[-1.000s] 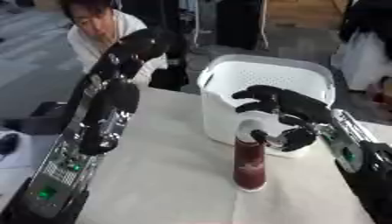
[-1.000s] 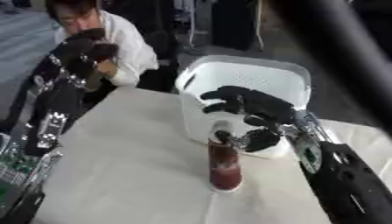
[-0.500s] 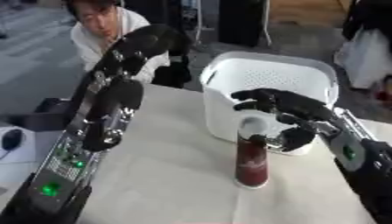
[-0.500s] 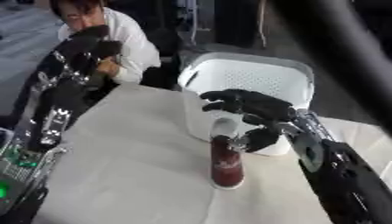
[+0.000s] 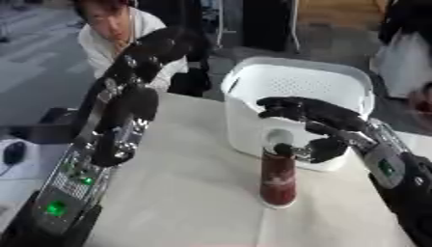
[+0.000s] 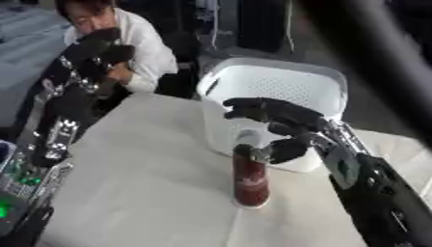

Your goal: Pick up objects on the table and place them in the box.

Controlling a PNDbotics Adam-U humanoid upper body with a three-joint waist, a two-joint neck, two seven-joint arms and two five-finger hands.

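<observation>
A dark red cup (image 5: 277,176) with a pale top stands upright on the cream tablecloth, just in front of the white plastic basket (image 5: 297,82). My right hand (image 5: 319,123) hovers over and beside the cup's top, fingers spread above it and thumb low at its right; the fingers look apart from the cup. My left arm rises along the left side, and its hand (image 5: 163,44) is raised far off the table with curled fingers, holding nothing that I can see.
The cloth-covered table (image 5: 185,193) spreads wide to the left of the cup. A person sits beyond the far table edge, behind my left hand. The basket's inside is partly hidden from here.
My right hand has stayed around the cup's top with little shift. The whole picture has drifted slightly, so the head moved. The cup still stands in place.
</observation>
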